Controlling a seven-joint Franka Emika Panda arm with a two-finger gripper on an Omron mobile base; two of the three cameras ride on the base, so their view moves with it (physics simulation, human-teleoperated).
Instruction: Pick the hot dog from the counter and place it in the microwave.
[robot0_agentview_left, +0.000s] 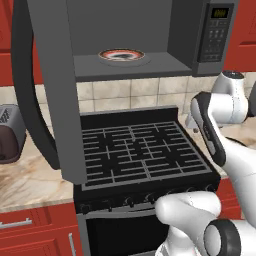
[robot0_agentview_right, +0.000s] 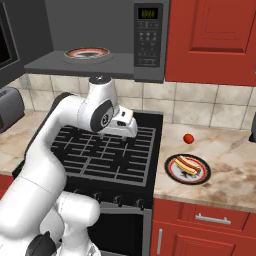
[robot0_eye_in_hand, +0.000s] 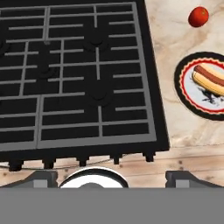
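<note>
The hot dog (robot0_agentview_right: 187, 163) is seen lying on a red-rimmed plate (robot0_agentview_right: 175, 173) on the counter (robot0_agentview_right: 220, 170), just right of the stove (robot0_agentview_right: 105, 155). A small red tomato (robot0_agentview_right: 188, 138) rests farther back on the same counter, apart from the plate. In the hand view the hot dog (robot0_eye_in_hand: 209, 80) is shown at the right edge, with the plate (robot0_eye_in_hand: 199, 98) cut off by the frame and the tomato (robot0_eye_in_hand: 198, 16) beyond it. The gripper (robot0_eye_in_hand: 111, 175) is held over the near part of the stove grate (robot0_eye_in_hand: 74, 74); its fingertips (robot0_eye_in_hand: 41, 178) are set wide apart with nothing between them. In the right base view the hand is seen only from behind, high above the grate. The microwave (robot0_agentview_left: 210, 35) is shown open in the left base view, its door (robot0_agentview_left: 50, 90) swung out to the left over the stove's left edge, and a second plate (robot0_agentview_left: 121, 54) lies inside. A toaster (robot0_agentview_left: 10, 132) stands on the left counter. Bare counter lies around the hot dog's plate.
</note>
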